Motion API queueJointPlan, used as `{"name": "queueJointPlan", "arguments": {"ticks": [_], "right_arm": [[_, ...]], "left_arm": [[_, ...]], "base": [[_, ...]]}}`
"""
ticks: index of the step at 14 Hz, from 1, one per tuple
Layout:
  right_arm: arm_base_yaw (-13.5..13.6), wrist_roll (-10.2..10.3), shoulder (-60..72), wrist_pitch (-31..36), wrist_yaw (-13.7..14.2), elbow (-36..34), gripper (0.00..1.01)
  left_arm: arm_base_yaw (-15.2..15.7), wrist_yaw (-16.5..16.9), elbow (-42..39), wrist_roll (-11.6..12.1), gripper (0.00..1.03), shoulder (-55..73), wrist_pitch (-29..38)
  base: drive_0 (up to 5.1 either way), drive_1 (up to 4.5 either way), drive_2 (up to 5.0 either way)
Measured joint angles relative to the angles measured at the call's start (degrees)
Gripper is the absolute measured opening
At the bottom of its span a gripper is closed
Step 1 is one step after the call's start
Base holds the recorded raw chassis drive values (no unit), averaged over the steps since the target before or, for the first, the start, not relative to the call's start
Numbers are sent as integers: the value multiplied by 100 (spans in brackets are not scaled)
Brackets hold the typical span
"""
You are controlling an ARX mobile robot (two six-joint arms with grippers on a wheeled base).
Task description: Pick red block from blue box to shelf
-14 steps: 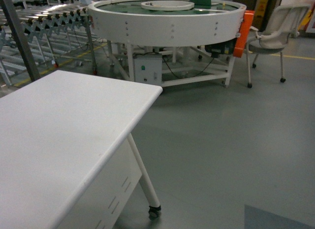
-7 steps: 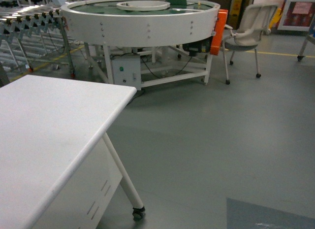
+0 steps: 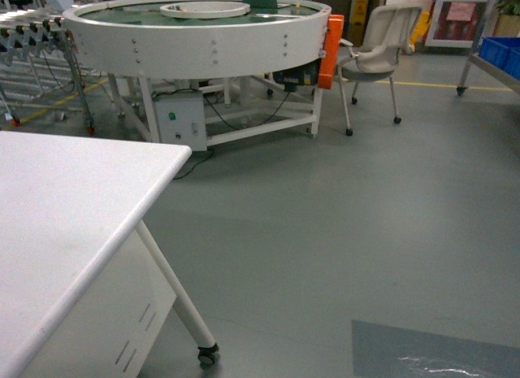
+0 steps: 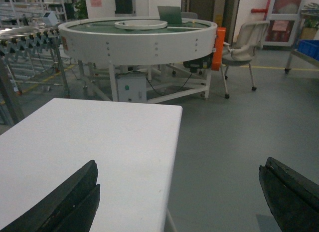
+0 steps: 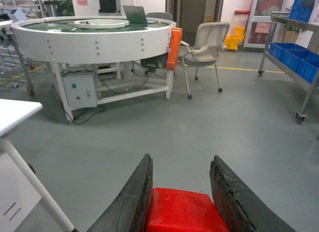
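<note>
Swinging right past the white table (image 3: 57, 207) toward the shelf (image 5: 294, 57), right gripper (image 5: 182, 192) pinching red block (image 5: 184, 212); left gripper (image 4: 179, 197) spread, empty.

A smooth white rectangular tabletop (image 3: 65, 223) on slanted white tubular legs with castors fills the lower left of the head view; grey floor (image 3: 341, 232) spreads right; a steel shelf rack (image 5: 294, 67) at right edge holds dark blue crates (image 5: 299, 55).
</note>
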Motion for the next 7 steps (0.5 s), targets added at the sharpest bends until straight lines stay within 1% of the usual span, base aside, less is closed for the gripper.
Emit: {"name": "queueJointPlan", "arguments": {"ticks": [7], "right_arm": [[0, 0, 0, -2, 0, 0, 28]], "left_arm": [[0, 0, 0, 0, 98, 0, 2]], "base": [[-154, -154, -154]]}}
